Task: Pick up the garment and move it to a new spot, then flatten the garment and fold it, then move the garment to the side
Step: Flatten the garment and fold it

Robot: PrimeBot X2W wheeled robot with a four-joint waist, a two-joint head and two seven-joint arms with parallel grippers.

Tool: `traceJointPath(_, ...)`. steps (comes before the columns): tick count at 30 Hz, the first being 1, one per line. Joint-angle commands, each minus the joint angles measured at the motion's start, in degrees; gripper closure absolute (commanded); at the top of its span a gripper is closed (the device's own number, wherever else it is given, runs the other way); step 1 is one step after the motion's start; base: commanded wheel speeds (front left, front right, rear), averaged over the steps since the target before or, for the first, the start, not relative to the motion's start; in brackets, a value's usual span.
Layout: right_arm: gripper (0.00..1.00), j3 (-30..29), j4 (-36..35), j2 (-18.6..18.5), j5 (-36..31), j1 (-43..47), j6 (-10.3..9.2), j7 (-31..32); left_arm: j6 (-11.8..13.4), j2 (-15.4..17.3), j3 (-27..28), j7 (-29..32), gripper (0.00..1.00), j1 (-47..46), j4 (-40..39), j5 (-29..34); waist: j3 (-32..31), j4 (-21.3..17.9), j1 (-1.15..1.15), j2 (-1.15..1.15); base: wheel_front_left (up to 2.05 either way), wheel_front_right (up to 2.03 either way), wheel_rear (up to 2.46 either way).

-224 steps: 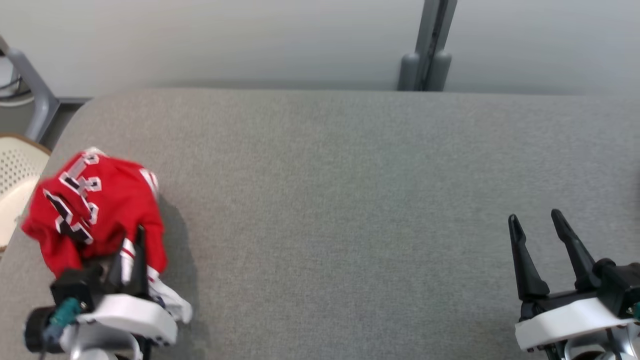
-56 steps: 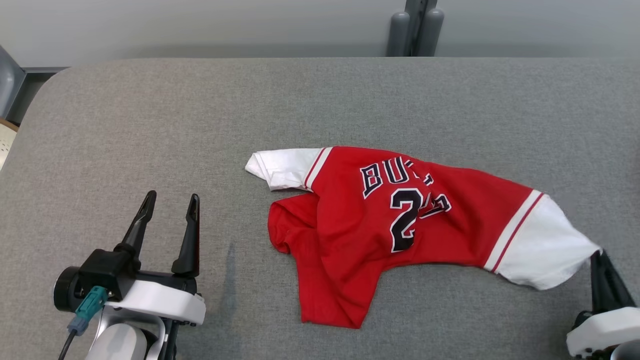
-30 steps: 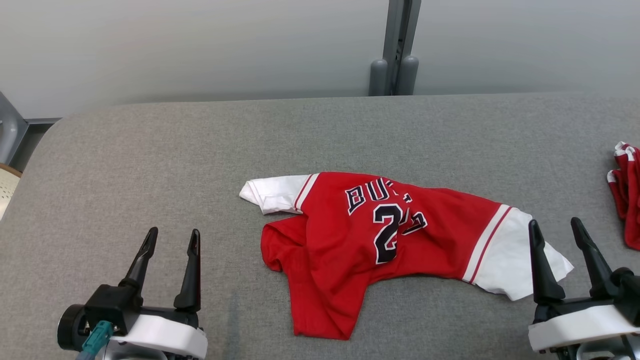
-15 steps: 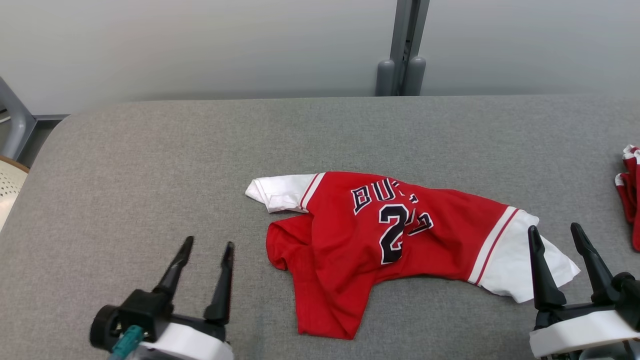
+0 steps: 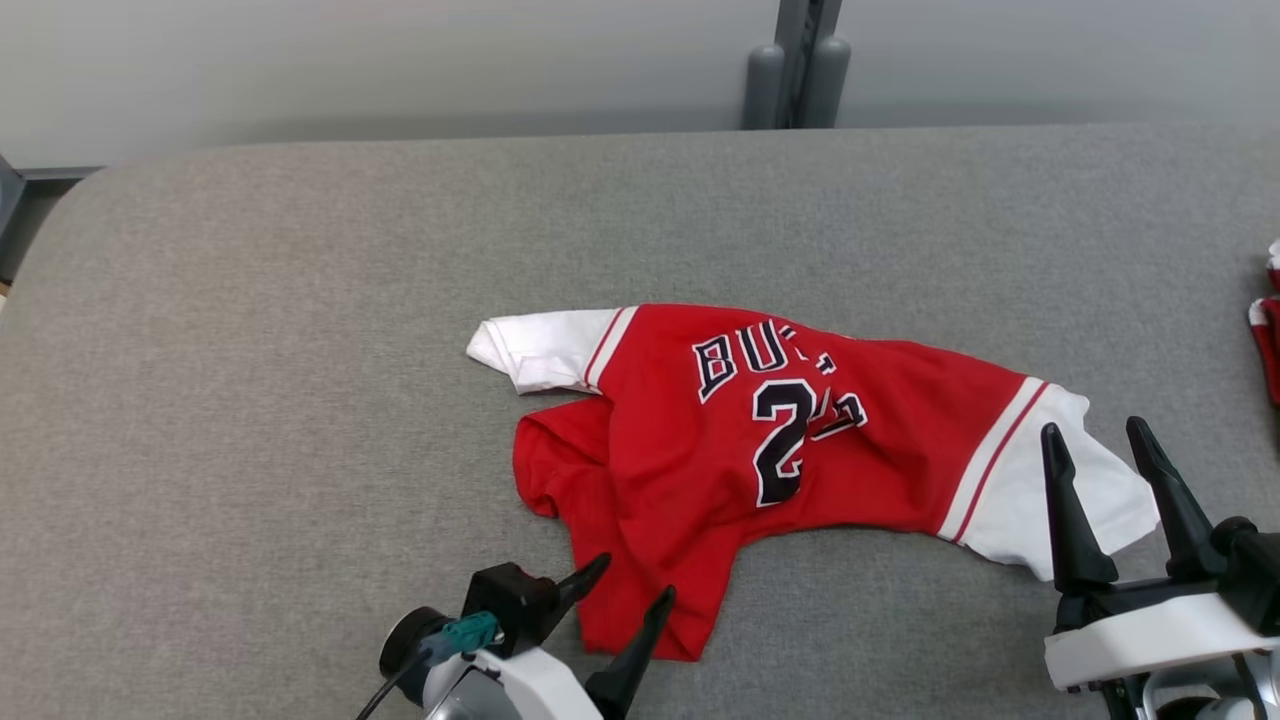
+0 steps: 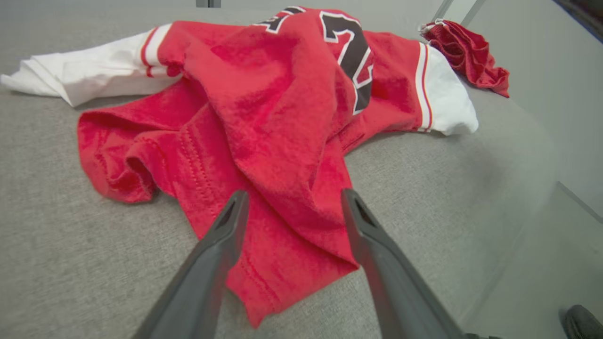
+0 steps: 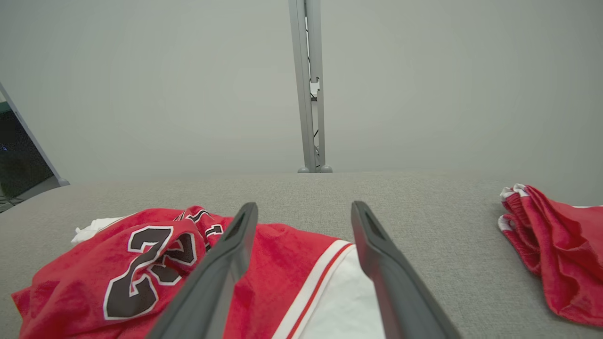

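**Garment (red knit jersey, white sleeve ends, black lettering) (image 5: 760, 440): hazards at the flattening step**

The garment is laid near the middle of the grey fabric-covered table (image 5: 300, 350), spread sideways but not flat: the body is doubled over itself and the near hem corner (image 5: 650, 625) is bunched.

The left gripper (image 5: 637, 577) is positioned at that hem corner, fingers apart, with red cloth seen between them in the left wrist view; contact cannot be confirmed. The right gripper (image 5: 1092, 428) is held at the near edge of the white right sleeve (image 5: 1090, 490), fingers likewise apart, nothing gripped.

Possible faults:

1. Several layers may be pinched by the left gripper, since the hem is doubled there; the fold would then be dragged, not opened.
2. The table cover may be caught with the cloth if the fingertips are pressed too low.
3. If one side alone is pulled, the whole garment may be slid across the table instead of stretched.
4. A second crumpled red cloth (image 5: 1268, 335) is lying at the table's right edge, well apart; it could be snagged by a wide outward pull of the right arm.
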Motion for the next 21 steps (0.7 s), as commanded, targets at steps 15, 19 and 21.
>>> traceJointPath(15, 0.00, -0.52, 1.31, -0.13, 2.10, -2.03, 0.01, -1.70, -0.41, 0.33, 1.90, -2.47, 1.00, -6.90, 4.22, -2.22, 4.19, -3.88, 0.00, 0.00, 0.00, 0.00, 0.00)
traceJointPath(19, 0.00, -0.66, 1.60, -0.12, 2.53, -2.44, 0.01, -2.09, 1.39, 2.61, 3.39, -2.95, 1.00, -8.04, 0.31, -0.93, 4.68, -3.77, 0.00, 0.00, 0.00, 0.00, 0.00)
traceJointPath(21, 0.00, -0.46, 1.89, -0.13, 2.89, -2.77, 0.01, -2.21, 2.03, 3.63, 4.06, -2.52, 1.00, -8.84, -1.24, -0.24, 4.91, -3.72, 0.00, 0.00, 0.00, 0.00, 0.00)
